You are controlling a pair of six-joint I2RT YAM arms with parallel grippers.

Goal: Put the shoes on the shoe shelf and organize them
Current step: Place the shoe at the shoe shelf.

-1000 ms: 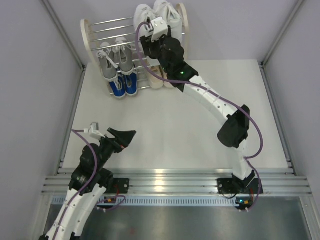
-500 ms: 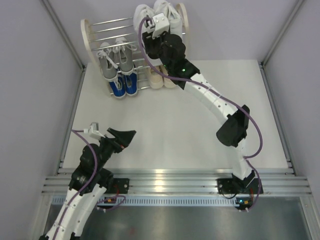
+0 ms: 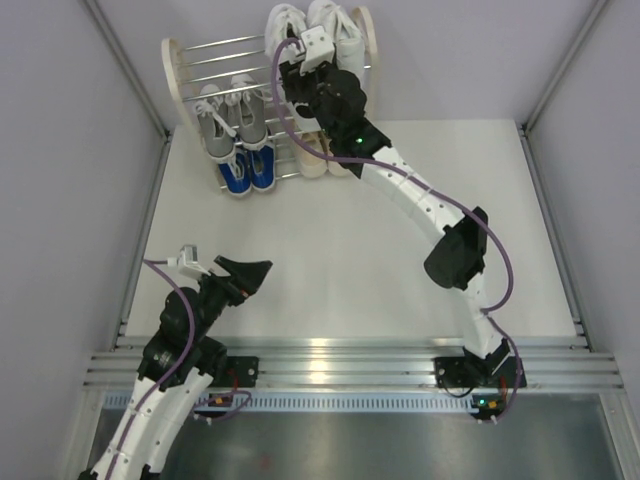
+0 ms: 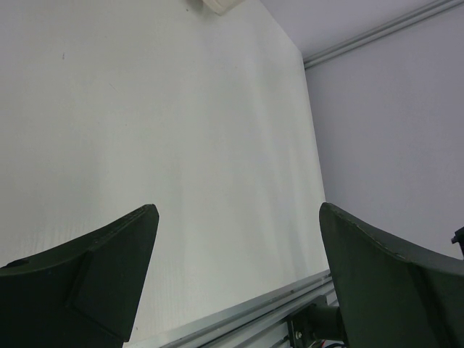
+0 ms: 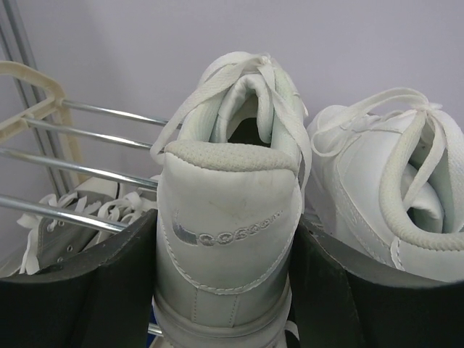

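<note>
My left gripper (image 3: pixel 246 271) hangs over the white table (image 3: pixel 330 230), its dark jaws wide apart with nothing between them. The cream-sided chrome-rod shoe shelf (image 3: pixel 176 62) has grey sneakers (image 3: pixel 232 115) above blue sneakers (image 3: pixel 248 172). On the top tier, my right gripper (image 5: pixel 225 239) squeezes the heel of an all-white lace-up sneaker (image 5: pixel 228 188), one jaw on each side. The second white sneaker (image 5: pixel 384 181) sits just beside it on the right.

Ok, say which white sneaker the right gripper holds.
The left white sneaker in the wrist view, heel toward the camera, clamped by the right gripper; the other white sneaker sits outside its fingers.
</note>
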